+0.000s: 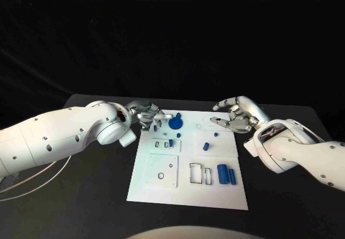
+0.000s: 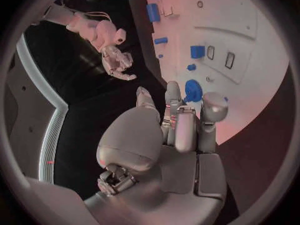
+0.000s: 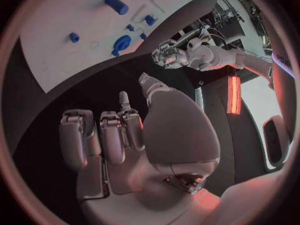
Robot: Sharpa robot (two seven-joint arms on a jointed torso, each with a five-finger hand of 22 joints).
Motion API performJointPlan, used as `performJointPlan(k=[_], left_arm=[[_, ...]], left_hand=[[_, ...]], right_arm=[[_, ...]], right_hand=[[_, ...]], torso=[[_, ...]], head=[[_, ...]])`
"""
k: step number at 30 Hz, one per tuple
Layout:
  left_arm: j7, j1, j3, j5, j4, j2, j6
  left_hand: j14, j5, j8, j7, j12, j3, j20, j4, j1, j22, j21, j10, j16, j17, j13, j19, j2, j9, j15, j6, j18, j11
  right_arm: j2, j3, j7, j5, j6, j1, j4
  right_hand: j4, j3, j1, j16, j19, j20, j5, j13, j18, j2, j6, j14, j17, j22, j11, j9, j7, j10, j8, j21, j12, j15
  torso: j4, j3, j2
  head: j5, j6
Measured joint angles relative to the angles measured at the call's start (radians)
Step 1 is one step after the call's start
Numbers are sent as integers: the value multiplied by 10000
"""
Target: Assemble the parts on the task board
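Head view: task board [image 1: 188,191] flat mid-table, both hands up at its far corners.

Blue parts [image 1: 224,174] sit scattered across the white plate: a pair of cylinders on their sides at the near right, a small peg [image 1: 206,146] mid-board, and a round disc piece [image 1: 175,122] near the far left corner. The left hand [image 1: 147,117] reaches in over that far left edge, fingers bunched up above the board; from the wrist camera its fingers [image 2: 187,126] lie pressed side by side, their tips clear of the blue disc, not pinching it. The right hand [image 1: 234,116] hangs off the far right corner, over black table [image 1: 86,209], fingers curled in loosely with nothing in them, thumb standing apart.
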Motion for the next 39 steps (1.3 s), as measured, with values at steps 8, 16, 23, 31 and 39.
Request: performJointPlan(k=[8, 16, 23, 31, 39], left_arm=[[-1622, 404, -187, -1429, -297, 776, 955], [-2449, 818, -531, -2550, -743, 1540, 1755], [-2811, 892, -611, -3035, -995, 1913, 2339], [-3035, 909, -634, -3330, -1125, 2122, 2805], [-3183, 910, -722, -3565, -1340, 2289, 3282]], left_hand=[[5, 540, 34, -307, 4835, 5, -190, 216, 230, 2370, 2120, 2093, 933, 0, 3819, 1938, 188, -58, -194, 679, -544, -287], [5, 296, -290, -302, 5652, 5, -234, 216, -24, 2376, 2325, 2404, 932, -1, 4595, 1979, 391, -100, -194, 667, -701, -310], [5, 193, -427, -303, 5828, 5, -234, 216, -290, 2376, 2325, 2426, 932, -2, 4782, 1978, 618, -128, -193, 667, -702, -288], [5, 288, -578, -269, 6031, 5, -234, 216, -408, 2375, 2420, 2550, 932, -3, 4991, 1977, 737, -168, -193, 701, -701, -277], [4, 250, -814, -269, 6062, 5, -235, 215, -699, 2374, 2447, 2565, 932, -3, 4996, 1977, 762, -261, -192, 700, -701, -289]], right_arm=[[-382, 1, 62, 612, 198, 78, -240], [-432, 5, 35, 820, 371, 134, -435], [-425, 5, 3, 866, 456, 152, -532], [-412, 5, -39, 875, 510, 156, -601], [-395, 4, -72, 875, 541, 157, -658]], right_hand=[[-27, 27, 0, 0, 0, 0, 0, 0, 0, 0, 0, 0, -1, -1, 0, 6, 0, 0, 33, 39, 0, 0], [-57, 137, 55, 0, 0, 0, 232, -1, 1, -56, 0, -37, -1, -2, -36, 37, 0, 36, 142, 39, 40, -38], [-83, 164, 55, 0, 0, -1, 273, -1, 1, -56, 0, -37, -1, -3, -36, 46, 0, 36, 148, 39, 40, -38], [-55, 192, 55, 0, 0, -1, 326, -2, 1, -56, 0, -37, -2, -4, -36, 55, 0, 36, 148, 77, 40, -38], [-55, 192, 55, 0, -38, -39, 368, -2, 0, -56, -1, -37, -2, -5, -36, 54, 0, 36, 148, 77, 82, -38]], torso=[[25, 81, -87], [39, 150, -118], [45, 162, -119], [45, 161, -117], [44, 151, -102]], head=[[18, -99], [-25, -117], [-22, -198], [29, -271], [60, -330]])
